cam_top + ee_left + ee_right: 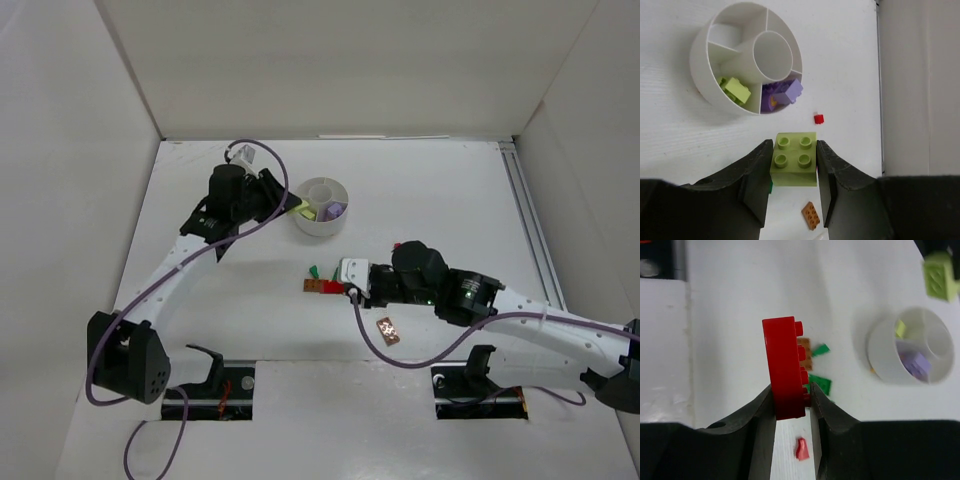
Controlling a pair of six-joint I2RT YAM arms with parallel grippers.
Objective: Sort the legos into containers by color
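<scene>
My left gripper (794, 156) is shut on a pale yellow-green lego (794, 159), studs facing the camera, just short of the white round dish (700, 70). In the top view this gripper (291, 206) sits at the dish's (318, 228) left rim. One wedge container holds a yellow-green lego (735, 89), and the one beside it holds light purple legos (787, 92). My right gripper (791, 400) is shut on a red lego (785, 367) held on edge above the table. It (345, 283) hangs below the dish, over loose pieces.
Green legos (820, 384) and an orange-brown plate (805, 352) lie just past the red lego, and a small red piece (802, 449) lies under my right fingers. Another orange-brown lego (387, 330) lies nearer the arm bases. A tiny red piece (818, 118) sits beside the dish.
</scene>
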